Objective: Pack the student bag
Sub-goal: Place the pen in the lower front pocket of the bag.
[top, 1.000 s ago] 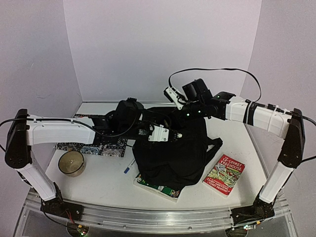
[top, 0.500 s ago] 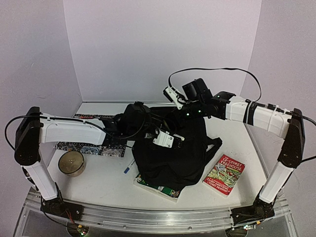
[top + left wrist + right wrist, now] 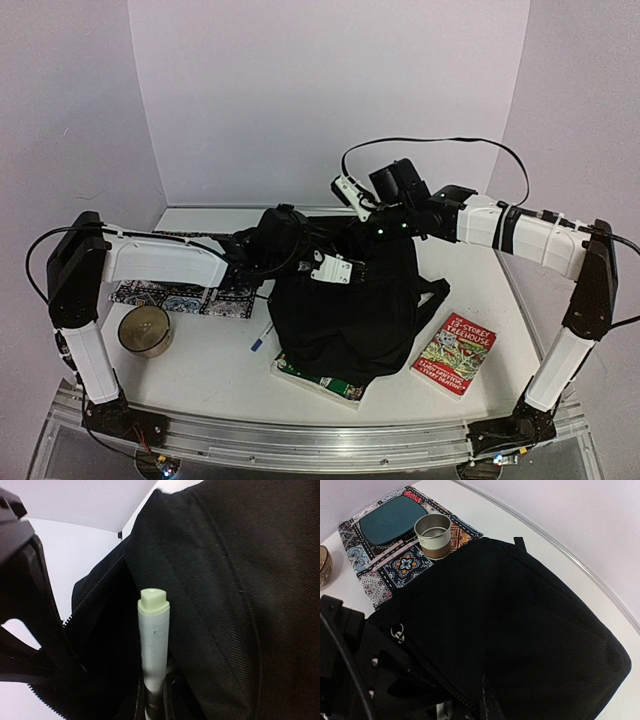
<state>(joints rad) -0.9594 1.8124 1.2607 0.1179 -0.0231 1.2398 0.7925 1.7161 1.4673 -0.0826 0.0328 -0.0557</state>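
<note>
student bag (image 3: 345, 320): black twill; pen (image 3: 152, 640) smooth.

White arm links (image 3: 160, 262), black joints (image 3: 590, 285), black cables (image 3: 430, 142)

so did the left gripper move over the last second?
Yes. The left gripper, shut on a pen, shifted right, away from the patterned mat, further over the student bag.

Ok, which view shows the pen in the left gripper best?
Left wrist: the pen, pale green end up, stands mid-frame at the student bag's open zipper. Top external hides it behind the left gripper; right wrist shows none of it.
</note>
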